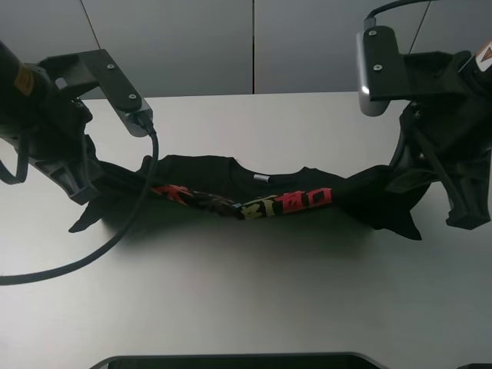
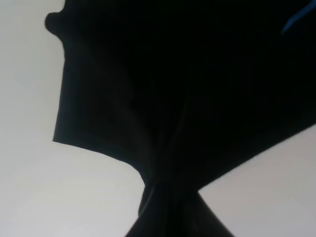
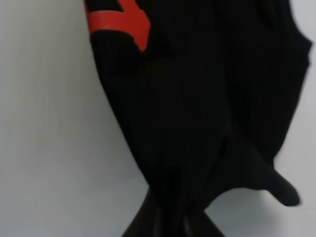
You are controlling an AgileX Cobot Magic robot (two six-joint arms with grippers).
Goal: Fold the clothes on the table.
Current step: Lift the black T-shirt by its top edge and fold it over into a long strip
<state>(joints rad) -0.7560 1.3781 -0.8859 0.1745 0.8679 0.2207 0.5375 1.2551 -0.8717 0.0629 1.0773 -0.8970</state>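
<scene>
The black T-shirt [image 1: 254, 192] hangs stretched in a sagging band between my two grippers over the white table [image 1: 246, 300]. Its red and yellow print [image 1: 284, 204] faces the front, creased and partly folded under. My left gripper [image 1: 91, 175] is shut on the shirt's left end; in the left wrist view the cloth [image 2: 173, 89] gathers to a pinch at the jaws [image 2: 168, 207]. My right gripper [image 1: 407, 175] is shut on the right end; in the right wrist view the cloth [image 3: 197, 98] with a red patch [image 3: 118, 22] bunches at the jaws [image 3: 173, 217]. The fingers are hidden by black cloth.
A black cable [image 1: 115, 238] droops from the left arm over the table's left side. A dark rounded edge [image 1: 231, 361] shows at the front of the table. Grey wall panels [image 1: 254, 46] stand behind the table's far edge.
</scene>
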